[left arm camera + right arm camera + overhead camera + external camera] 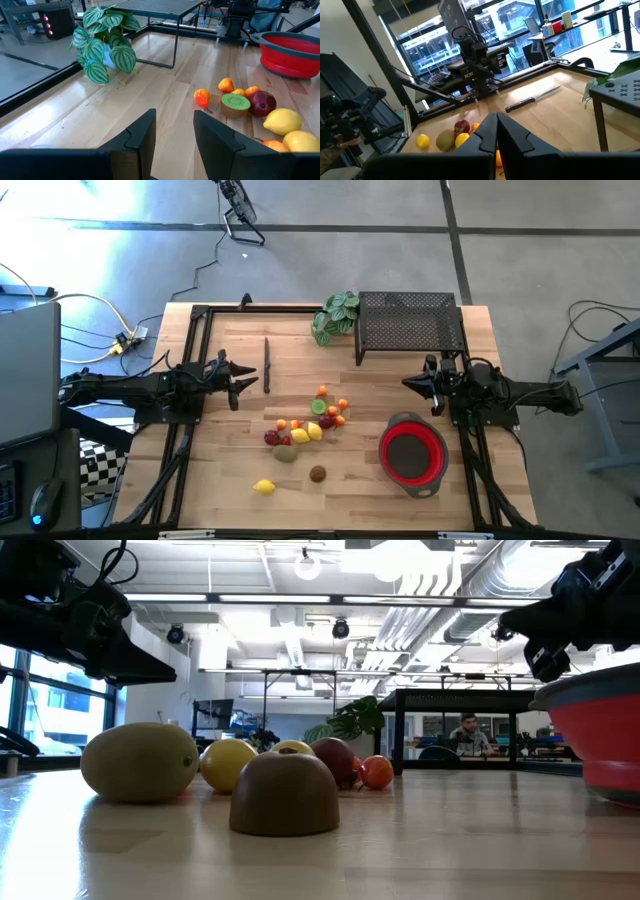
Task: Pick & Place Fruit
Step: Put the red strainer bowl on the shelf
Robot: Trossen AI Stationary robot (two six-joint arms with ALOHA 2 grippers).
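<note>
Several small toy fruits (310, 425) lie in a loose cluster on the wooden table's middle; a yellow one (264, 487) and a brown one (317, 473) rest apart, nearer the front edge. The left wrist view shows a cut green fruit (235, 104), a dark red one (262, 102) and yellow ones (282, 121). My left gripper (245, 380) (174, 135) hovers at the table's left, pointing across the table past the cluster, open and with nothing between its fingers. My right gripper (410, 383) (496, 130) hovers at the right, shut and touching nothing.
A red collapsible bowl (412, 455) stands on the table at the right front, below my right arm. A black mesh rack (410, 320) and a leafy plant (337, 315) stand at the far edge. A dark knife (267, 365) lies left of centre.
</note>
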